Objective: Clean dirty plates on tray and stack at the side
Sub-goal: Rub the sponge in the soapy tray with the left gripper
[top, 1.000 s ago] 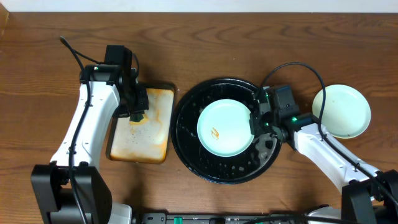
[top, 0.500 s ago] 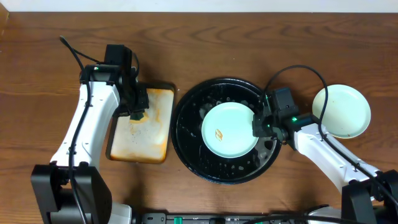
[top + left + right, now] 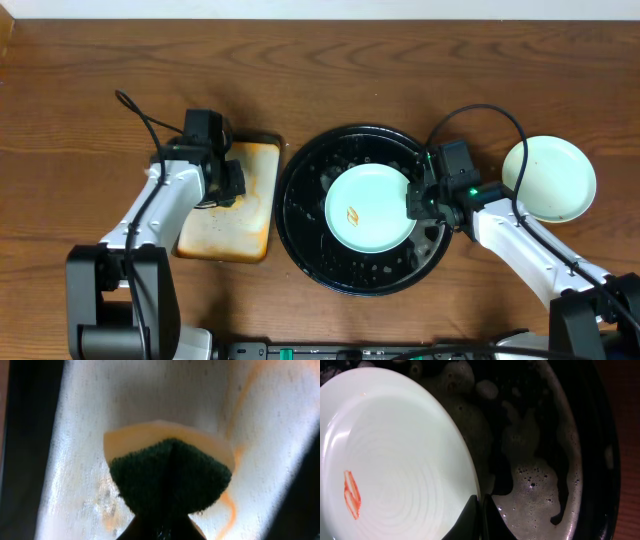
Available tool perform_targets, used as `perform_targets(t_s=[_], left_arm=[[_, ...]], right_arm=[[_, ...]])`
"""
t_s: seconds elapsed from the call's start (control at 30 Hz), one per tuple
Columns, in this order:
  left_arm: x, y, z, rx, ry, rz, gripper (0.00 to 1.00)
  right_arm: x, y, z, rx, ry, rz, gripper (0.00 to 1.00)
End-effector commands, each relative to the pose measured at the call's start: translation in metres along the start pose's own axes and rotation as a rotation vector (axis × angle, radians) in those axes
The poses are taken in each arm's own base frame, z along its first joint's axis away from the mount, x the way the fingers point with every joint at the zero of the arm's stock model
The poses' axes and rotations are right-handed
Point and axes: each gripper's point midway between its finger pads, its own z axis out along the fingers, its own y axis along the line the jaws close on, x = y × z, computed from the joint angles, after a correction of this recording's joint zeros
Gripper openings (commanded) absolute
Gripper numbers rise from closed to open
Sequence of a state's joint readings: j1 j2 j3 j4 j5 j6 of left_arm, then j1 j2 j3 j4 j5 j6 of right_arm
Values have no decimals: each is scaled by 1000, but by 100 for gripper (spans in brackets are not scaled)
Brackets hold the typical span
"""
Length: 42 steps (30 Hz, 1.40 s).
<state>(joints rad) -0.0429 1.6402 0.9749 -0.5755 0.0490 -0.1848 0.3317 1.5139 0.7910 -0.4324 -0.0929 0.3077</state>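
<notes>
Sponge pickup ahead of scrubbing. The left gripper (image 3: pixel 160 532) is closed on a sponge (image 3: pixel 170 477), green scouring face toward the camera and yellow foam behind, over the stained cream tray (image 3: pixel 252 215). The right gripper (image 3: pixel 481 506) is pinched shut on the right-hand rim of a mint plate (image 3: pixel 365 205), which lies inside the black tray (image 3: pixel 300 235) beside suds (image 3: pixel 532 477); its orange smear (image 3: pixel 351 494) sits left of centre. A second pale plate (image 3: pixel 548 178) rests on the table (image 3: pixel 80 80), well apart. Done well, the sponge likely crosses to the smear rough face down, while the right grip holds the rim firm so the plate cannot skate on the wet tray — short, light strokes seem safest
</notes>
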Motion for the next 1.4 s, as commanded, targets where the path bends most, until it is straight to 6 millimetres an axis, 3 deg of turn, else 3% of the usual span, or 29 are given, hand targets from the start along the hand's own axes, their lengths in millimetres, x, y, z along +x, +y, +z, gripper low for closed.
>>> perform_targets(t_s=[0.0,0.17,0.47,0.63,0.77,0.87,1.03,1.17,1.37], left_arm=[[12,8,17,-30,-7,-19,9],[30,12,33,-32,2,-84,8],[52,6,38,10,90,-85,8],[75,-13,41,122,206,-101,8],[64,-15,35,125,193,-98,8],[38,-21,14,138,151,-87,8],[11,-28,-8,150,111,-84,8],[17,-26,2,133,139,-84,8],[38,-15,39,68,252,-89,8]], right_arm=[[-8,-1,-3,8,-24,19,1],[-8,-1,-3,8,-24,20,1],[-9,-1,-3,7,-27,20,1],[-8,-1,-3,8,-23,20,1],[-9,-1,-3,7,-28,19,1],[-9,-1,-3,7,-27,19,1],[-9,-1,-3,7,-27,19,1],[-9,-1,-3,7,-27,19,1],[-9,-1,-3,7,-27,19,1]])
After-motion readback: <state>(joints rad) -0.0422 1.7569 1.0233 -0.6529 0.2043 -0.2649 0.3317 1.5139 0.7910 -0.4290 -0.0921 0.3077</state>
